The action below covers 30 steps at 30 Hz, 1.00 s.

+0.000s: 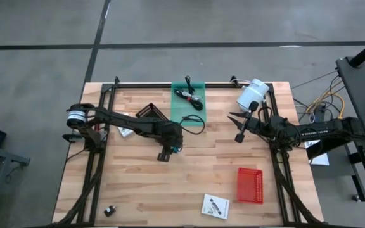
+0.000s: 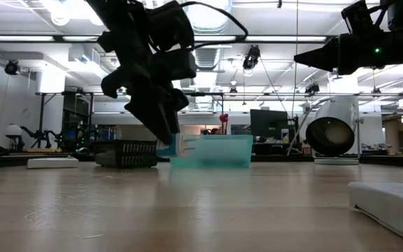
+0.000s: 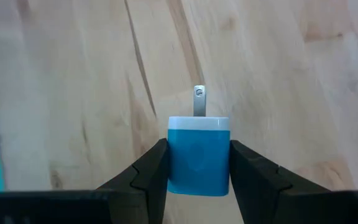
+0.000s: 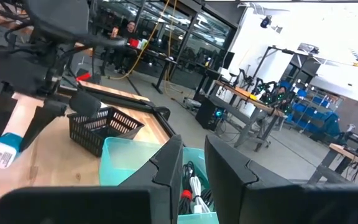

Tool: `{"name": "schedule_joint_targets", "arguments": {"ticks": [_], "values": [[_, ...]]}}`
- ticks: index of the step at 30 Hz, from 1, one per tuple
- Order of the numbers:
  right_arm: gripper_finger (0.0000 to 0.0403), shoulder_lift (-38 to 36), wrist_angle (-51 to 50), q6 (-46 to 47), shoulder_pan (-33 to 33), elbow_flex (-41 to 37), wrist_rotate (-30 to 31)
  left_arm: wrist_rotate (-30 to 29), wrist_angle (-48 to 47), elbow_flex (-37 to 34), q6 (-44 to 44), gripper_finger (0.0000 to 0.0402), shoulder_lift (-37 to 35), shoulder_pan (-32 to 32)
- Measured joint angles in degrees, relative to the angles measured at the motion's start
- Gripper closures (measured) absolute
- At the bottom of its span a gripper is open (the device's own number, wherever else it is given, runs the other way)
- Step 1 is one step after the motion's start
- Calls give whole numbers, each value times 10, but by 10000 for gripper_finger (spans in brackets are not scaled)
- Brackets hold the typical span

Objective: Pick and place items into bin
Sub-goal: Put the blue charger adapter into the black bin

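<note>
The left tool (image 3: 197,180) was clamped on a blue plug (image 3: 198,155), its 2 fingers (image 3: 148,177) pressing the flat sides and the metal prongs pointing away from the wrist. It hung just above the worktop (image 1: 195,171), a little short of the green bin (image 1: 198,101).

The grip looked shallow: only the rear of the plug sat between the smooth fingers, so a quick swing toward the bin could let it twist or slip and fall outside. Carried too low, the prongs might catch the bin wall.

The right tool (image 4: 191,168) hovered beside the bin, jaws nearly together with a narrow gap, holding nothing. Both arms crowding the bin could collide.

Both wrist views showed the finger contact. The high view showed a black cable (image 1: 190,95) lying in the bin, plus a red basket (image 1: 250,185) and white packet (image 1: 215,206) well apart. The low view showed the plug off the worktop.
</note>
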Motion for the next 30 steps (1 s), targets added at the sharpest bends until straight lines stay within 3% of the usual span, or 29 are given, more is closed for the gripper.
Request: {"name": "schedule_joint_targets", "arguments": {"ticks": [11,17,22,30], "values": [[346,0,0,0,0,0,0,-61,-100,16,-107,272,-36,5],[346,0,1,0,0,0,0,-131,-132,17,-149,272,-84,13],[346,0,1,0,0,0,-1,-189,-162,15,-188,272,-125,36],[346,0,1,0,0,0,-1,-233,-207,2,-244,272,-145,102]]}}
